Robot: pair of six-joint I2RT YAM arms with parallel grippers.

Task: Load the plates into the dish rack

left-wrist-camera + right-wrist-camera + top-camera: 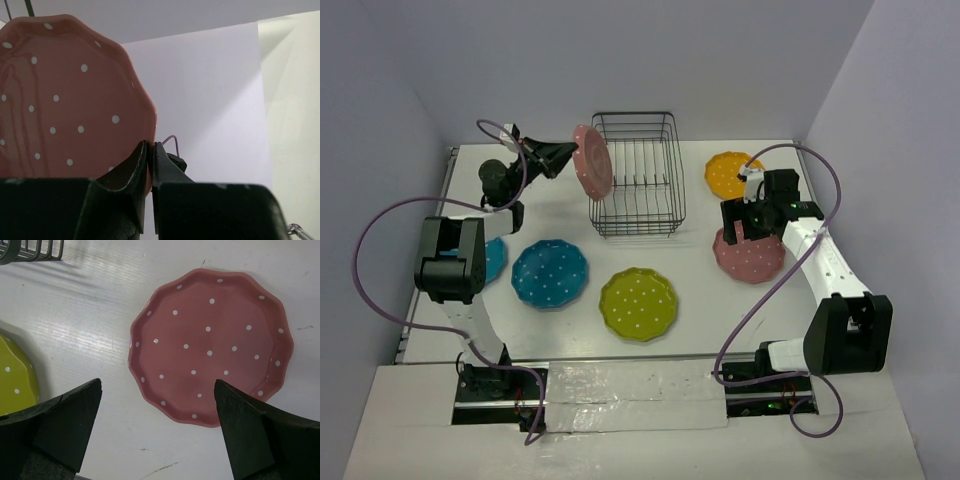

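Nearest on bench (700, 300): yellow-green plate (638, 303), flat. Left of it teal plate (550, 273); second teal plate (494, 260) partly hidden under left arm (455, 262). Right tool (157, 385) spread wide, gripping nothing, hovers over pink plate (210, 345) lying flat right of dish rack (636, 228). Left tool (150, 150) pinched tight on rim of second pink plate (65, 100), held on edge just beside rack's left wall; contact unclear. Orange-yellow plate (733, 175) flat, far right.

A pink dotted plate (591, 162) hangs on edge beside the dish rack (638, 225).
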